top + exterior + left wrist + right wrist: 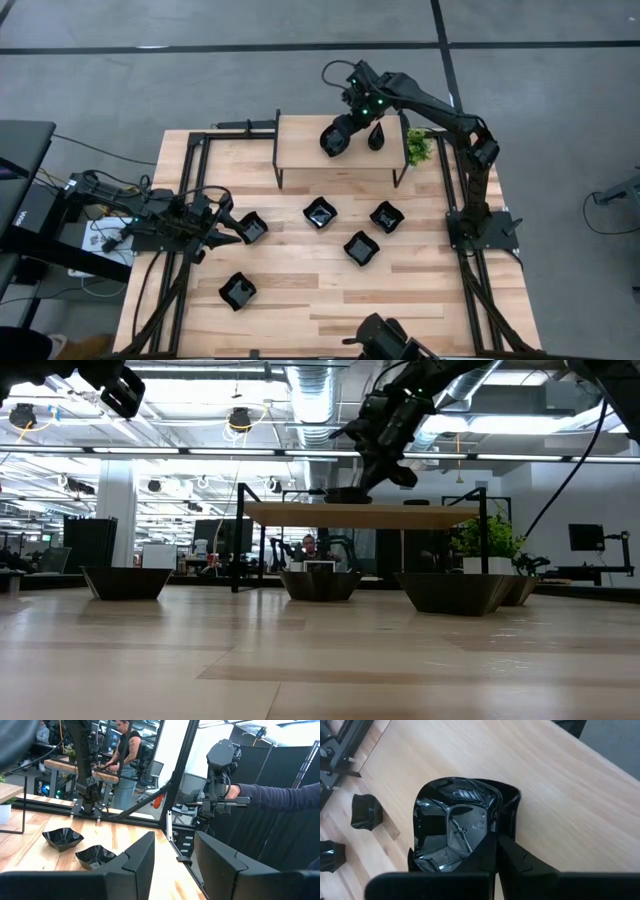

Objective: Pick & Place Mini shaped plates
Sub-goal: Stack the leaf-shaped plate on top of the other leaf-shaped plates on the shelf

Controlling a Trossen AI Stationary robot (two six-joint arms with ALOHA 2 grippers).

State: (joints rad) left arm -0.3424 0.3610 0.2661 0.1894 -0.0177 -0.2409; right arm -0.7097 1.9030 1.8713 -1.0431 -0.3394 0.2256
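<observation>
Glossy black plate (452,827) sitting right in front of the wrist camera, pinched by the right hand (495,845).
Right hand is clamping this plate by its rim, fingers shut tight on it, over the small raised shelf (340,142) at the table's (300,300) far edge, beside a teardrop plate (376,137) and green plant (418,147). Five more plates are lying on the table: (252,227), (320,212), (386,216), (360,247), (237,291). Left hand (222,229) is hovering near the left-side plate, fingers apart, gripping nothing.
</observation>
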